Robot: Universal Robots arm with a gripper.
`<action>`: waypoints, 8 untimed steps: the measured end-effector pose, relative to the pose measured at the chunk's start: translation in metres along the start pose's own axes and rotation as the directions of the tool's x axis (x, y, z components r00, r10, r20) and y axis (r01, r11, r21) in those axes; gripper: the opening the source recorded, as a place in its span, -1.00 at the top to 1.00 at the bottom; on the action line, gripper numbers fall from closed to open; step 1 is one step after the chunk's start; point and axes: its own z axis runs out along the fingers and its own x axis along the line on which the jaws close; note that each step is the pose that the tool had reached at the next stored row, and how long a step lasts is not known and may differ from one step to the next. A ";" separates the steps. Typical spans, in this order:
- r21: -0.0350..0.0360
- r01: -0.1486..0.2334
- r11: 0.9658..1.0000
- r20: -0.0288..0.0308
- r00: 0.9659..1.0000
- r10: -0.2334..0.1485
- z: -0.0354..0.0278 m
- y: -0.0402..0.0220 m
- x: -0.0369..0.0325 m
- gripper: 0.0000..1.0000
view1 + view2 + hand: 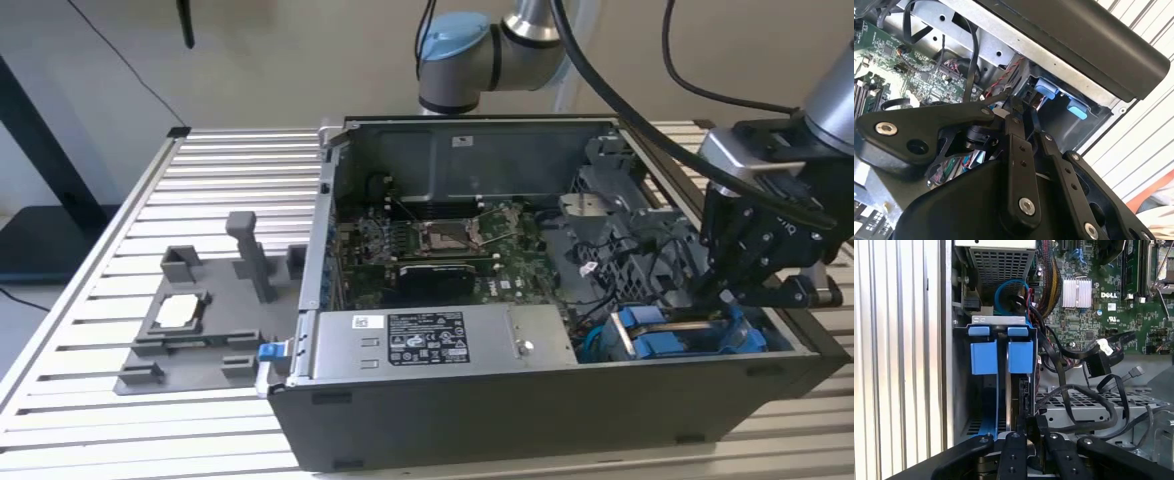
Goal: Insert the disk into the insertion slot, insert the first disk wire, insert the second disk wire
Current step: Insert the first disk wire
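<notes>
The slatted aluminium counter (227, 160) carries the dark grey computer case (534, 420), which lies on its side with its open face upward. The insertion slot, a narrow grey drive-bay cage with blue plastic parts (681, 335), sits in the case corner nearest the camera, toward the exterior view's right, just beside the grey labelled power-supply box (427, 345).

In the first wrist view the cage (999, 320) already has the flat silver-grey disk in its bright blue carrier (1023, 390) standing inside it. The first step therefore looks done, or very nearly so. I cannot tell whether the disk is seated fully home.

The disk stands on its thin edge. Its long axis seems to run along the near wall of the case. The end with the blue tabs points toward the power-supply box, and the other end faces the black hand.

The hand (727, 295) hangs low over the bay. In both wrist views (1031, 427) (1021, 107) it is drawn narrow, right at that near end of the disk. It appears to pinch the plug of one black wire there.

The other black wires with plugs (1096, 365) lie loose across the grey perforated plate beside the cage, apart from the disk. A wire step appears to be under way.
</notes>
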 end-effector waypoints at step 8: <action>0.000 0.000 1.000 0.000 1.000 0.000 0.0025 0.0001 0.0002 0.61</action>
